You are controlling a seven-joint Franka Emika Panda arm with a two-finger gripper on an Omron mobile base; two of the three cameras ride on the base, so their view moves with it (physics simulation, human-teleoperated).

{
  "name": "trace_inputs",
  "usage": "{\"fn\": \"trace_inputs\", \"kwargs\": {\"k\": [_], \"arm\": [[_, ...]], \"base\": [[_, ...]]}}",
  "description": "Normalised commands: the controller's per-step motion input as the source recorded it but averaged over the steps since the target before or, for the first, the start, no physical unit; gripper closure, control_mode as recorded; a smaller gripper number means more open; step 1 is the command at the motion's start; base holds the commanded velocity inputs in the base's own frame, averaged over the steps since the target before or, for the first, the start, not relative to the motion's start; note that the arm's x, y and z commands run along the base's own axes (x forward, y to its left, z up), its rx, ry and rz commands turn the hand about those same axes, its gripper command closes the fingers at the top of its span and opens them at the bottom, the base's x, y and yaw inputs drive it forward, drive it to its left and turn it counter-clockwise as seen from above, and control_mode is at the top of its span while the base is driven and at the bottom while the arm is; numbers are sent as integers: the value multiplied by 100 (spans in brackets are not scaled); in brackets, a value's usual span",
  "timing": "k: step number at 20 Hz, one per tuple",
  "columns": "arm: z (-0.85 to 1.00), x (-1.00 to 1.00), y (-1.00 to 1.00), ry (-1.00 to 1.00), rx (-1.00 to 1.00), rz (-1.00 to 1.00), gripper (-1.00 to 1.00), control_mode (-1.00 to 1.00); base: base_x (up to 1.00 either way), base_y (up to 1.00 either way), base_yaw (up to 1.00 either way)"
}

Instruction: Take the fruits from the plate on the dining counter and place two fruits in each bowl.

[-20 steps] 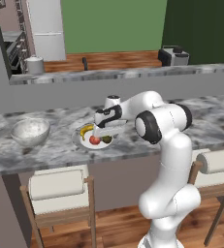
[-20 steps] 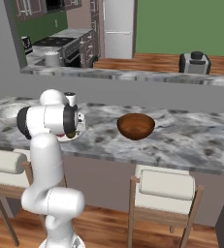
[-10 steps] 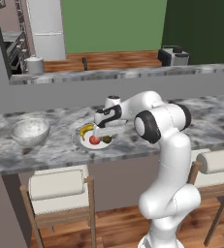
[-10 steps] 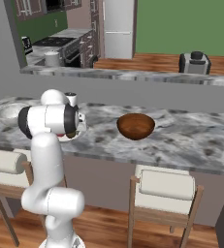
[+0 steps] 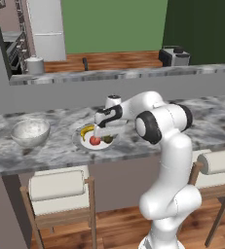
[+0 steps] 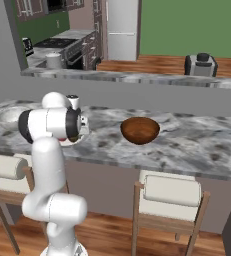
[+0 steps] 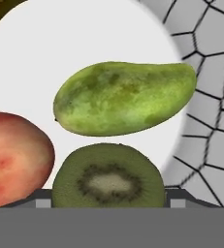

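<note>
The pale plate (image 5: 83, 141) lies on the marbled dining counter (image 5: 55, 153) and carries the yellow banana (image 5: 87, 130), the red fruit (image 5: 95, 140) and the dark brownish-green fruit (image 5: 107, 139). My gripper (image 5: 101, 132) hangs low over the plate. In the hand view the dark fruit (image 7: 108, 177), a cut half, is gripped between my fingertips (image 7: 43, 197). The oblong green fruit (image 7: 125, 97) lies just beyond it and the red fruit (image 7: 14, 157) to its left. The speckled bowl (image 5: 31, 132) stands left of the plate. The dark brown bowl (image 6: 140, 130) stands to the right.
A raised grey ledge (image 5: 133, 80) runs behind the counter. Stools (image 5: 58, 187) stand under its front edge. A toaster (image 6: 201, 64) sits on top of the ledge.
</note>
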Motion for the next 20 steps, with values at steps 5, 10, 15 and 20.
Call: {"fn": "trace_inputs", "kwargs": {"k": [5, 10, 15, 20], "arm": [[34, -65, -36, -16, 0, 0, 100, -100], [68, -48, -50, -9, 0, 0, 100, -100], [60, -26, -66, -4, 0, -3, 100, -100], [46, -7, -80, -9, 0, -8, 100, -100]], "base": [[0, 0, 0], [0, 0, 0], [0, 0, 0], [0, 0, 0]]}}
